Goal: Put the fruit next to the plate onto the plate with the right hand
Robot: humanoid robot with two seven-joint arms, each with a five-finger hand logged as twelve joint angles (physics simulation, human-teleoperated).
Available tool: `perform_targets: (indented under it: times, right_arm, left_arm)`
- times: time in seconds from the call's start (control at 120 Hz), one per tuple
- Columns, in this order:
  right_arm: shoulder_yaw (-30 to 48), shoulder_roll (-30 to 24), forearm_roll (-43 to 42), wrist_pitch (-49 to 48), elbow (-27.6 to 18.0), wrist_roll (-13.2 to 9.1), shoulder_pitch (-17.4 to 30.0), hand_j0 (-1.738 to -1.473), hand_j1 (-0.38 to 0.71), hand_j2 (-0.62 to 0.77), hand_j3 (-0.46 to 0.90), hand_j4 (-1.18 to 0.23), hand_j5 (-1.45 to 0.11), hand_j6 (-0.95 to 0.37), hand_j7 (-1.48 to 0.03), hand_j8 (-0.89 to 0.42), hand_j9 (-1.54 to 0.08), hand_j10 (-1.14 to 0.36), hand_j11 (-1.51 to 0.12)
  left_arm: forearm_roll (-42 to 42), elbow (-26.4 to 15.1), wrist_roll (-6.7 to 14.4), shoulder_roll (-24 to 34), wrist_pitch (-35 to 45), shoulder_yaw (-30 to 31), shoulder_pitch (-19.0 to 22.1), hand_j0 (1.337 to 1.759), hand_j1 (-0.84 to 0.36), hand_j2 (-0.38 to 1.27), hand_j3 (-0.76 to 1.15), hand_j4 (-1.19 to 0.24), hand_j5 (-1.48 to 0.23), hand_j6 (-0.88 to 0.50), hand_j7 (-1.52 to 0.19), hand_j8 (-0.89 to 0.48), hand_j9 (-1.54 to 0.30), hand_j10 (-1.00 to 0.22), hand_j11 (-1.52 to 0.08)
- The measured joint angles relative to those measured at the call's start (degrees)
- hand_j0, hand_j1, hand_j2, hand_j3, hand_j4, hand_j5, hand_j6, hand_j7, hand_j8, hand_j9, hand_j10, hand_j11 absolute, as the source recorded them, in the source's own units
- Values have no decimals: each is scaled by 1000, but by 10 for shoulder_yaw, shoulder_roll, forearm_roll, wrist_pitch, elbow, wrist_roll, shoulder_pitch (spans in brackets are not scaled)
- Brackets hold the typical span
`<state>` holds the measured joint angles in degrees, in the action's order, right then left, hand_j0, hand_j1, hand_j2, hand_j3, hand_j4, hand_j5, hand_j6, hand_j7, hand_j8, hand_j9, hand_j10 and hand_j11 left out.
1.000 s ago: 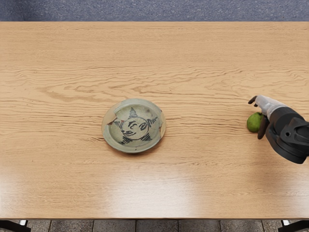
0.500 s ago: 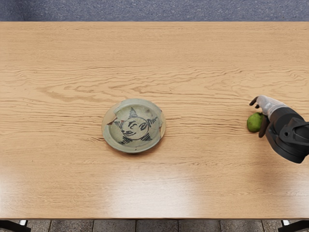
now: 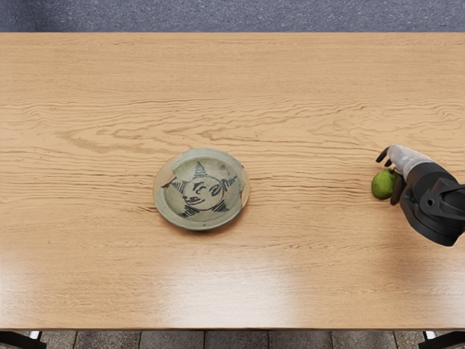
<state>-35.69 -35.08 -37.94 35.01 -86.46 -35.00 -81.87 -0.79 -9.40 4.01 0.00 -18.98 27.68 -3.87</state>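
The plate (image 3: pixel 201 188) sits left of centre on the table (image 3: pixel 305 94), painted face up, with nothing on it. A long run of bare wood lies between it and the fruit (image 3: pixel 382 184), a small green one resting on the table near the right edge, well apart from the plate. My right hand (image 3: pixel 404 166) sits at the fruit's right side, fingers (image 3: pixel 382 154) spread and loosely hooked around it, not clamped. I can't tell whether they touch it. I judge this is the grasp step. I want the palm closer, then an even squeeze from opposite sides so the round fruit doesn't squirt leftward, then a straight lift.
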Motion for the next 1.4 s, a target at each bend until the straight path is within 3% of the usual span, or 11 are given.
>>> perform_targets:
  times: [1.042,1.4]
  right_arm:
    - [0,21,-4,0,13,0,0,-1657,214,-50,0,-488,-640,-491,-636,-489,-639,-489,-638]
    - [0,25,-5,-1,19,0,-1,-1658,255,38,0,-543,-722,-444,-714,-507,-722,-544,-722]
  left_arm:
    - [0,0,0,0,0,-2,3,1658,349,0,0,0,0,0,0,0,0,0,0]
    - [0,0,0,0,0,-2,5,1658,349,0,0,0,0,0,0,0,0,0,0]
